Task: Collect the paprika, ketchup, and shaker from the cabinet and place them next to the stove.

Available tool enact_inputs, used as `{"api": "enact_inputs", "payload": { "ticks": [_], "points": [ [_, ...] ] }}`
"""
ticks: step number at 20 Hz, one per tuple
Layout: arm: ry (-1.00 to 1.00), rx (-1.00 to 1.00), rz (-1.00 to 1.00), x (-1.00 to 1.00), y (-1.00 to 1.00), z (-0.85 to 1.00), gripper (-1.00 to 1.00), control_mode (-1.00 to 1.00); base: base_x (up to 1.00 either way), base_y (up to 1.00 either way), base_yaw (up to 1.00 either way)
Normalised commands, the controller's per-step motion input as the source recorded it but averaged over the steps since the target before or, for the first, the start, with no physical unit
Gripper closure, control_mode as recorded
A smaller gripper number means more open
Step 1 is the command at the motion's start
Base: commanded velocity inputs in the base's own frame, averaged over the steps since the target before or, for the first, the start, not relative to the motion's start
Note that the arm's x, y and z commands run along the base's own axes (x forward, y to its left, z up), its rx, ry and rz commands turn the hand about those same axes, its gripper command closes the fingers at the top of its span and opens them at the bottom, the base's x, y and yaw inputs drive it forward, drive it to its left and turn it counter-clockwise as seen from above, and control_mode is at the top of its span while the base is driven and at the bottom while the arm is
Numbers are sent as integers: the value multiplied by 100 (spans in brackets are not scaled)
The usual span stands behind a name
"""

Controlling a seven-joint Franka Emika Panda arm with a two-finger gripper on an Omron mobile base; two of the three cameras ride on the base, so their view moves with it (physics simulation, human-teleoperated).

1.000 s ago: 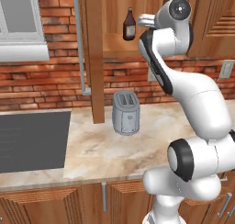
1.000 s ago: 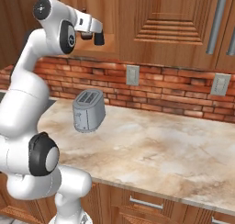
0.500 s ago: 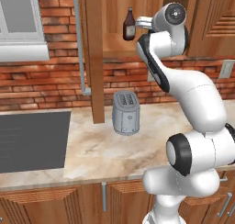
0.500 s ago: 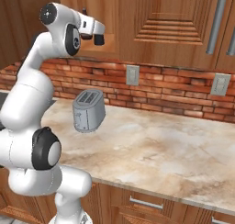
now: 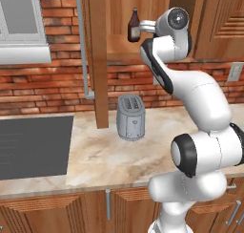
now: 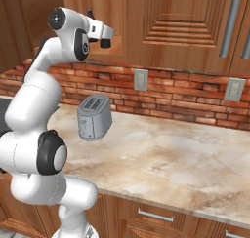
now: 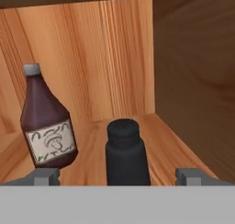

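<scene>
Two things stand on the cabinet (image 7: 124,53) shelf ahead of the pincer (image 7: 118,176). To its left in the hand view is the ketchup (image 7: 46,122), upright, white label facing the camera, clear of the left fingertip (image 7: 43,176). Right in front, between the two fingertips, stands the shaker (image 7: 126,153), black and upright, close to the camera; neither tip touches it. The pincer is spread wide, one tip well out on each side of the shaker, and holds nothing. Right of the shaker the shelf runs bare to the cabinet's dark side wall.

In the left base view the stove (image 5: 33,146) lies far below and left of the pincer, the ketchup (image 5: 134,26) stands just left of the hand on the shelf, and a toaster (image 5: 130,116) sits on the surface (image 5: 95,155) below it. In the right base view the hand (image 6: 100,33) reaches into the cabinet above the toaster (image 6: 94,117).
</scene>
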Motion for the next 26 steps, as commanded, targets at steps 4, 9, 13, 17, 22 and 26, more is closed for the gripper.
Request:
{"api": "enact_inputs", "payload": {
  "ticks": [4,9,13,17,22,26],
  "points": [
    [0,0,0,32,0,-1,-100,-100,0,0,0],
    [0,0,0,33,-3,-6,-100,-100,0,0,0],
    [0,0,0,22,-8,-16,-100,-100,0,0,0],
    [0,-1,0,7,-4,-19,-100,-100,0,0,0],
    [0,-1,0,0,-2,-22,-100,-100,0,0,0],
    [0,-1,0,4,0,-14,100,-100,0,0,0]
  ]
}}
